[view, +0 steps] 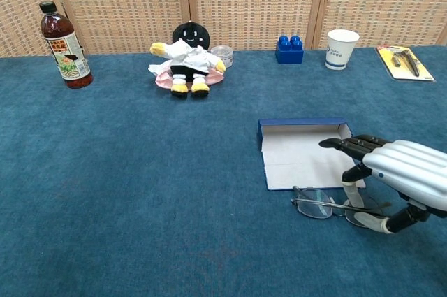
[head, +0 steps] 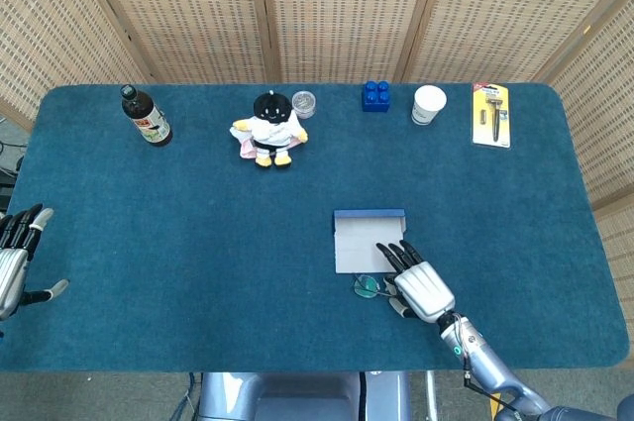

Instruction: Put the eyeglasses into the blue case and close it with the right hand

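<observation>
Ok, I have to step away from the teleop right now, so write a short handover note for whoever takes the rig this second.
Right robot hand: over the eyeglasses, fingers around their right end; they look pinched, one end tipped up.
Left robot hand: idle at the table's left edge, fingers apart, holding nothing.
Blue case: open, empty, just behind the glasses.
Done: glasses grasped, it seems.
Left: carry them into the case, release, close the lid with the right robot hand.
</observation>
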Robot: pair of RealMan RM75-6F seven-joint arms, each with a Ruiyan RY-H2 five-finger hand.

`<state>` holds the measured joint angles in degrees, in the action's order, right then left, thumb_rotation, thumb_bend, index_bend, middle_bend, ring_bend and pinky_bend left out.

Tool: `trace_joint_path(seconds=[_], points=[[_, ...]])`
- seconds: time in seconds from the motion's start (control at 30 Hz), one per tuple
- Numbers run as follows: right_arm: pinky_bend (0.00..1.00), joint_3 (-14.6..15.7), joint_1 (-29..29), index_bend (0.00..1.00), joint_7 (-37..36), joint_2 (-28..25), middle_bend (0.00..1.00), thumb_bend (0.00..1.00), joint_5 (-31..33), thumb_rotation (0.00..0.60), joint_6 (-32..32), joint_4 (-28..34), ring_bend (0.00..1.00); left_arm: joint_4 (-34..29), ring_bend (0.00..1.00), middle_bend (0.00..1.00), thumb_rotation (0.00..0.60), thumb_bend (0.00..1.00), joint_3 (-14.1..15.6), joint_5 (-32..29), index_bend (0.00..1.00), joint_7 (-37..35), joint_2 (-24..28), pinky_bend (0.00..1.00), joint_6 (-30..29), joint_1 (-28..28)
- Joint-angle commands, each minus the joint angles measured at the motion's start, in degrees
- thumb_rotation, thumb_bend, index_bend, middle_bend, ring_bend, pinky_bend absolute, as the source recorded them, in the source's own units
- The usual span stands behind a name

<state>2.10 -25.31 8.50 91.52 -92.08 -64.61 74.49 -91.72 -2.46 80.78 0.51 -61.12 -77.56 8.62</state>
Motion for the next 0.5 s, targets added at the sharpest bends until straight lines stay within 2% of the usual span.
trace_joint_path(seconds=[0.03, 0.27, 0.5], points=[[0.0, 0.03, 0.21, 0.6, 0.01, -0.21, 0.0, 0.44, -0.96, 0.6, -1.58, 0.55, 0.0, 0.05, 0.0, 0.0, 0.6, 0.0, -0.01, -0.02, 0.0, -0.02, 0.0, 0.0, 0.03, 0.01], [0.0, -1.02, -0.53, 0.6, 0.9, -1.52, 0.0, 0.44, -1.58, 0.6, -2.66, 2.41, 0.0, 0.02, 0.0, 0.0, 0.6, 0.0, -0.01, -0.03, 0.0, 0.02, -0.01, 0.0, 0.11, 0.06], [0.0, -4.3, -3.5, 0.61, 2.72, -2.06, 0.01, 0.44, 0.48, 0.6, 0.14, 3.86, 0.0, 0.02, 0.0, 0.0, 0.6, 0.0, -0.05, -0.06, 0.0, -0.21, 0.08, 0.0, 0.13, 0.06]])
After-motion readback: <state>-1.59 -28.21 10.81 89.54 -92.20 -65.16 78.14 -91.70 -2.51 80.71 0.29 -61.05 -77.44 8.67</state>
